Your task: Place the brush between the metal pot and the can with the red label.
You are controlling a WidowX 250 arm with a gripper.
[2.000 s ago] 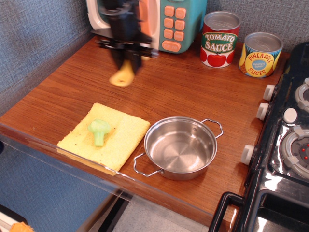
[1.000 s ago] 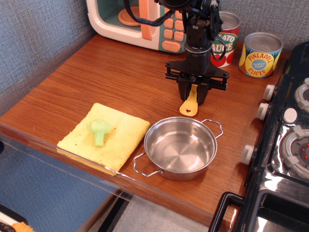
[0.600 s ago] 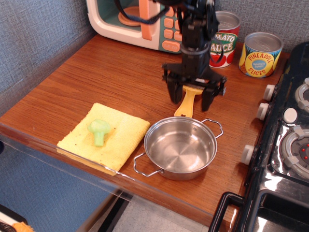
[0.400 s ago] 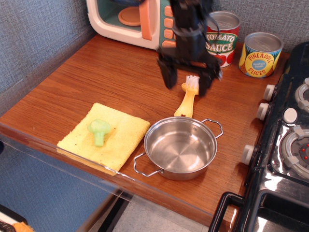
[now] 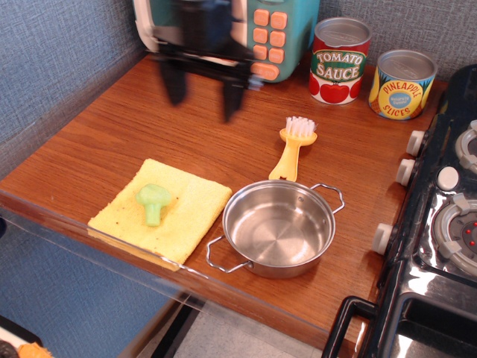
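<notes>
The brush (image 5: 291,148), with a yellow-orange handle and white bristles, lies flat on the wooden counter (image 5: 112,134). It sits between the metal pot (image 5: 277,227) in front and the red-labelled Tomato Sauce can (image 5: 340,60) behind, bristles pointing toward the can. My gripper (image 5: 203,95) is blurred at the upper left, in front of the toy microwave, well away from the brush. Its two fingers hang apart, open and empty.
A yellow cloth (image 5: 161,208) with a green broccoli toy (image 5: 153,201) lies at the front left. A Pineapple Slices can (image 5: 402,83) stands right of the tomato can. A toy microwave (image 5: 257,33) is at the back. A black stove (image 5: 440,224) borders the right side.
The gripper carried the brush from the back left to between pot and can, set it down, opened, rose, and has now swung away left toward the microwave. The brush stays on the counter.
</notes>
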